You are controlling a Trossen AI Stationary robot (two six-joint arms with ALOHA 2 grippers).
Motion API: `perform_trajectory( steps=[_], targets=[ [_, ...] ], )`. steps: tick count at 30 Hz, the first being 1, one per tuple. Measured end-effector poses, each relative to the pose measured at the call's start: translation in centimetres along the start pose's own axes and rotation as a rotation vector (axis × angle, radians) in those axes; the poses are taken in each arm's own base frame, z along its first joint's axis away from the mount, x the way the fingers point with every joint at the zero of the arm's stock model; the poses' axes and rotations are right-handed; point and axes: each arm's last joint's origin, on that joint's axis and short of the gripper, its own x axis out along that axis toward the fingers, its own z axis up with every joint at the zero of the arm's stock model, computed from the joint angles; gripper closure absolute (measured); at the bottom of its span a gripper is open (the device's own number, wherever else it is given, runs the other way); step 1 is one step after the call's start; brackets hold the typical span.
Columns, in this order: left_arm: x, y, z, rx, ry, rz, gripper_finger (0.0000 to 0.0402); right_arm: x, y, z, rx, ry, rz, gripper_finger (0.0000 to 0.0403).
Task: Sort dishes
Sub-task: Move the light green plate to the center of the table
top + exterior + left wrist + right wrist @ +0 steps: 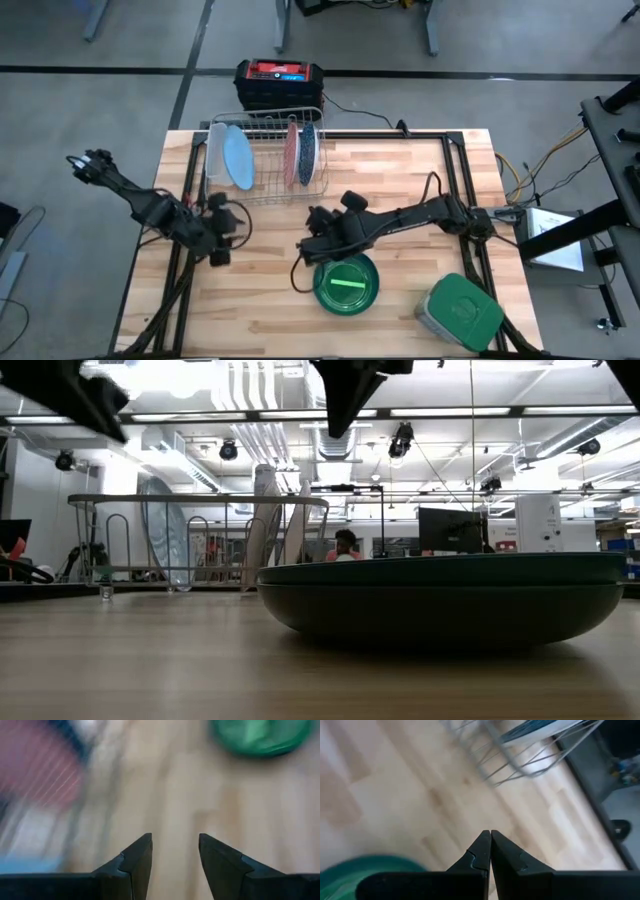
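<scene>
A dark green dish (346, 283) rests on its base on the wooden table, near the front; it fills the low view (440, 595). In the wire rack (265, 150) at the far side, a white dish (217, 148), a light blue plate (238, 158), a reddish plate (292, 152) and a dark grey-teal plate (309, 152) stand on edge. My left gripper (175, 840) hovers open and empty over bare table, left of the green dish (260, 735). My right gripper (490, 835) is shut and empty, above the table just beyond the green dish's far-left rim (370, 865).
A square grey container with a green lid (460, 312) sits at the front right corner. A black and red box (280, 82) stands behind the rack, off the table. Bare wood lies between the rack and the green dish. A person sits far back in the room (345, 545).
</scene>
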Motion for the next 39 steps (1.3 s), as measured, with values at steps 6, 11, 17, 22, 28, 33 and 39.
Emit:
perform_trajectory(
  steps=[6,11,17,22,28,33,39],
  targets=[
    [1.5,-2.4,2.0,0.242,-0.148,-0.149,0.0249,-1.5,-0.2,-0.5,-0.020,0.035,0.087,0.0401],
    [3.4,-3.7,2.1,0.340,-0.096,-0.126,0.0249,-2.5,-1.1,-0.5,-0.014,0.031,0.115,0.0401],
    [5.2,-4.8,1.7,0.393,-0.020,-0.105,0.0249,-2.9,-2.2,-0.9,-0.024,0.049,0.118,0.0401],
    [5.9,-5.1,1.6,0.408,0.004,-0.098,0.0249,-1.8,-3.6,-1.8,-0.006,0.100,0.072,0.0401],
    [5.7,-5.1,1.7,0.398,-0.013,-0.103,0.0249,-0.6,-5.2,-3.8,0.006,0.137,0.097,0.0401],
    [5.5,-5.0,1.9,0.403,-0.033,-0.108,0.0249,0.2,-6.9,-6.5,0.079,0.109,0.176,0.0401],
    [5.5,-5.1,2.0,0.415,-0.043,-0.110,0.0249,1.4,-6.4,-10.2,0.089,0.020,0.395,0.0401]
  ],
)
